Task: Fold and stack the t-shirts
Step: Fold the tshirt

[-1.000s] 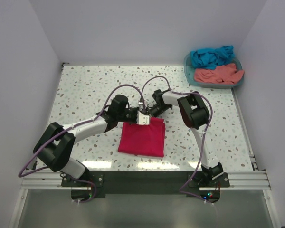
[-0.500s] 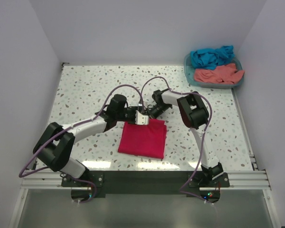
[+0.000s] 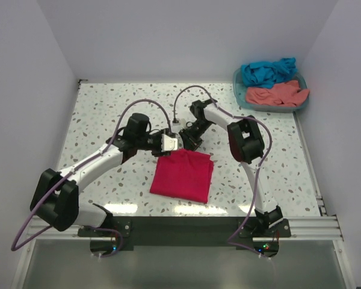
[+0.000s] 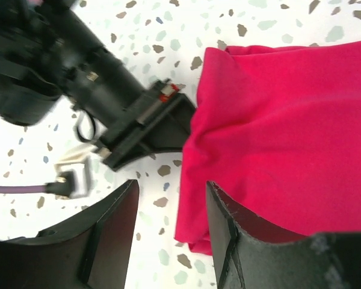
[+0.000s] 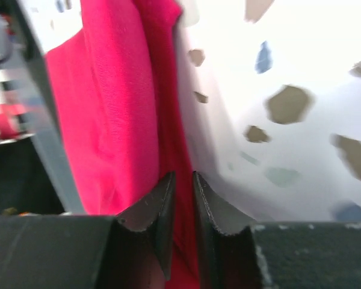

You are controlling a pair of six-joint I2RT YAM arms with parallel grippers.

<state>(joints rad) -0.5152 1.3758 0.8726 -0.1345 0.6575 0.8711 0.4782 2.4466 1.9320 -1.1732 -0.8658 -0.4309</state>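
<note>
three shirts make up this job, and only one is out on the table (image 3: 108, 108): the crimson-pink t-shirt (image 3: 182, 176) lies folded into a rough rectangle near my bases, while the teal-blue t-shirt (image 3: 268, 71) and the salmon-coral t-shirt (image 3: 274, 94) sit heaped in the basket (image 3: 237, 90) at the far right corner. my right gripper (image 5: 182, 177) is narrowed almost to nothing, and red cloth shows in the slit between its fingers, but it is opening and has let go of the far edge of the crimson shirt, where the cloth puckers toward it. my left gripper (image 4: 171, 185) is spread wide with nothing in it, hovering just beside that same edge. the step in hand looks like tidying that far edge. to do it well i would move the right away only once the pucker is laid flat and lift low so the layers beneath do not slide apart. if the left is to help, i would bring it onto the hem close beside the right and draw outward evenly, leaving a square rectangle for stacking.
</note>
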